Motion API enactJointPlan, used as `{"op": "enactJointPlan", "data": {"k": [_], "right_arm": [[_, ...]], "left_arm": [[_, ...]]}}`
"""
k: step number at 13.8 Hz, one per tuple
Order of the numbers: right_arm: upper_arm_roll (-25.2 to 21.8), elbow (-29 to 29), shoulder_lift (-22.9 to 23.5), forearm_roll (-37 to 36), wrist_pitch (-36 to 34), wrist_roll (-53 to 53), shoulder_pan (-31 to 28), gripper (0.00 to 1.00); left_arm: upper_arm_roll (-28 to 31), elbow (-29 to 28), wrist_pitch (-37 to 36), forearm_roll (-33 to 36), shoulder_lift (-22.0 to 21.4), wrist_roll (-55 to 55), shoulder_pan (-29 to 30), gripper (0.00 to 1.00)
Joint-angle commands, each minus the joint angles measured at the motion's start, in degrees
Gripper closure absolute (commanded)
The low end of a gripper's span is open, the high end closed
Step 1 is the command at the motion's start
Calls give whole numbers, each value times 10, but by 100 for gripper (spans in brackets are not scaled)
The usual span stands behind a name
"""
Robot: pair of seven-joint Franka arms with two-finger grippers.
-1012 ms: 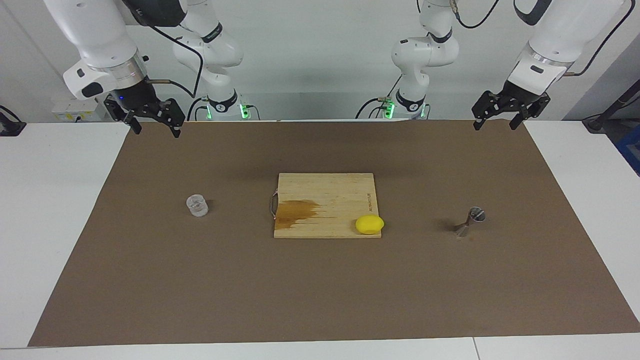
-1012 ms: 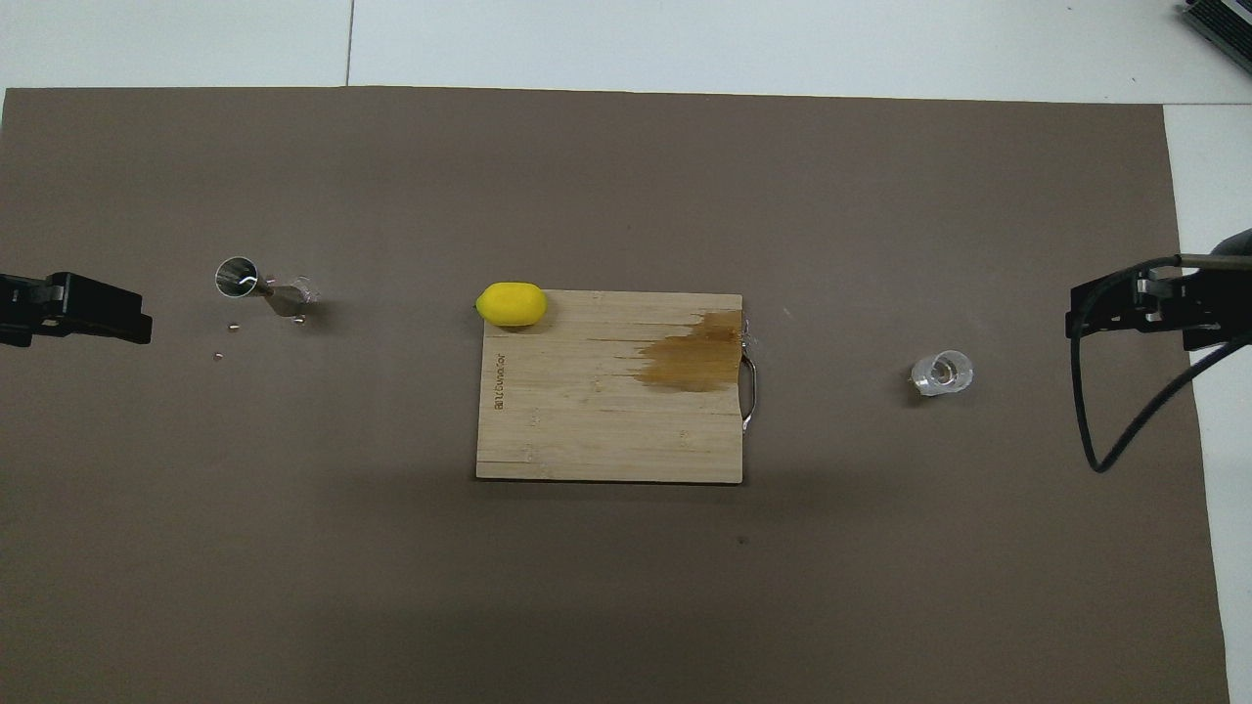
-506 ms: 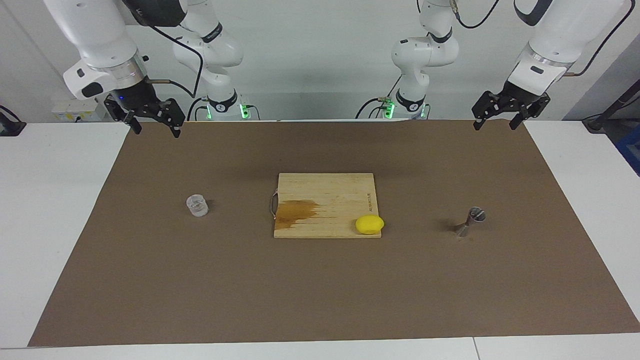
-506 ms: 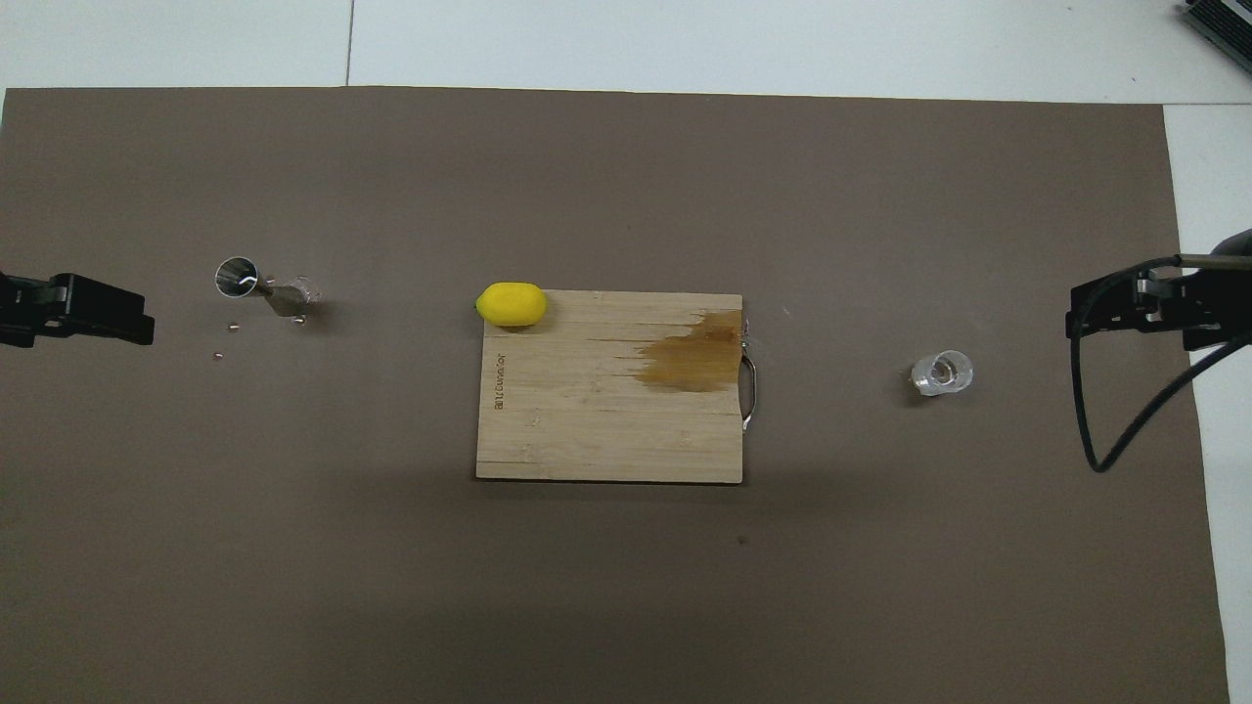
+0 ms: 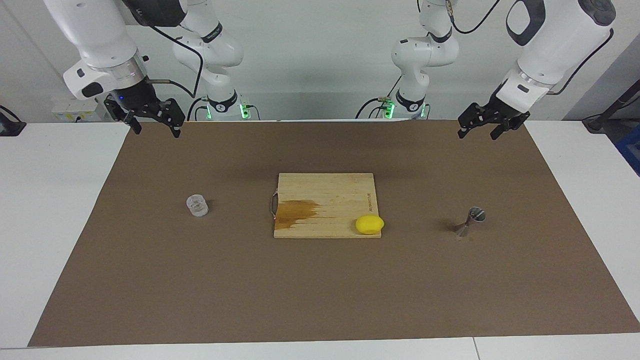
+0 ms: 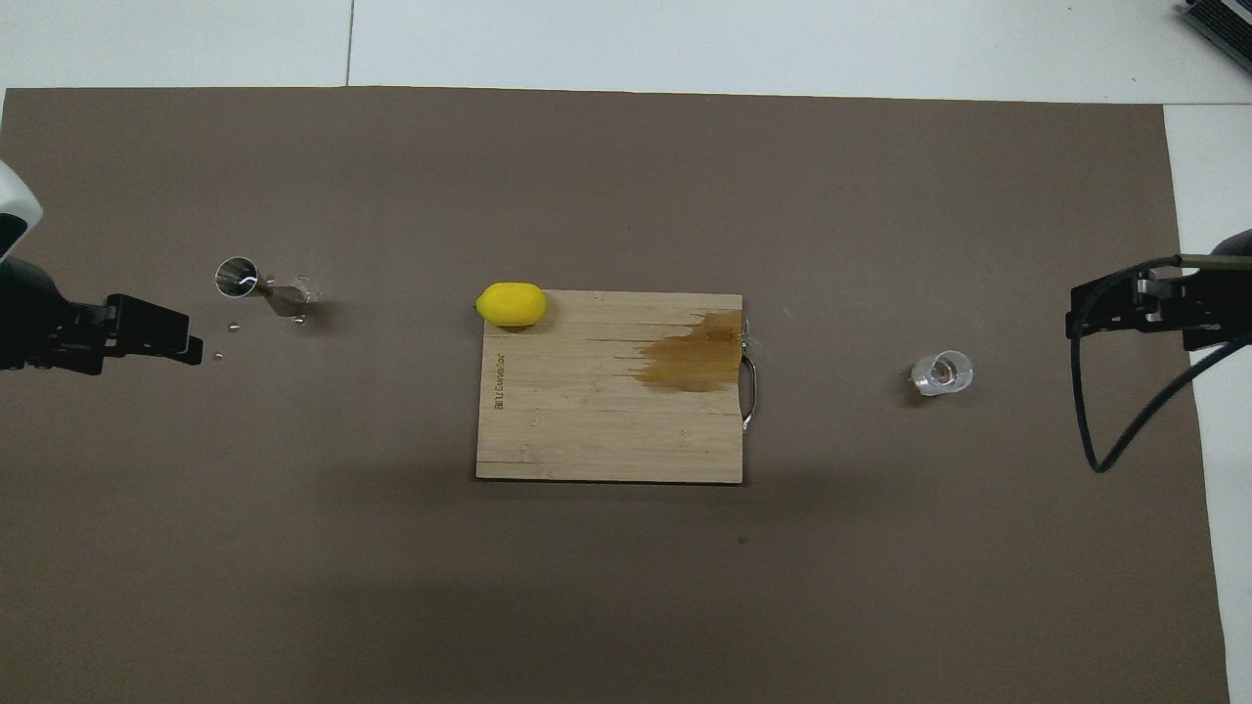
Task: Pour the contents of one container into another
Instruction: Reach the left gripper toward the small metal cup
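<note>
Changed since a second ago: left gripper has shifted inward over the brown mat, toward the jigger; all else unchanged. Facing view: left gripper raised, jaws spread, empty, above the mat's end on its own side. Right gripper raised over the middle of the mat's edge at its own end, jaws spread, empty, arm waiting. Glass tumbler upright on the mat, toward the right arm's end. Metal jigger on the mat, toward the left arm's end. Wooden cutting board between them, stained brown, lemon on its corner. Overhead view: left gripper near the jigger, apart from it; small droplets beside it. Right gripper apart from the tumbler.
</note>
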Motion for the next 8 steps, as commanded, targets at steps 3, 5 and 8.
{"op": "enactJointPlan", "data": {"k": [3,5,8], "right_arm": [[2,-16,-13,10,5,-12,-8,0],[2,-16,-13,10,5,-12,-8,0],[2,-16,-13,10,5,-12,-8,0]], "left_arm": [[0,-63,14,-98,7,-77,89,0],[-1,-67,25,-140,23,-196,111,0],[0,-100,60,-211,32,-332,135,0]]}}
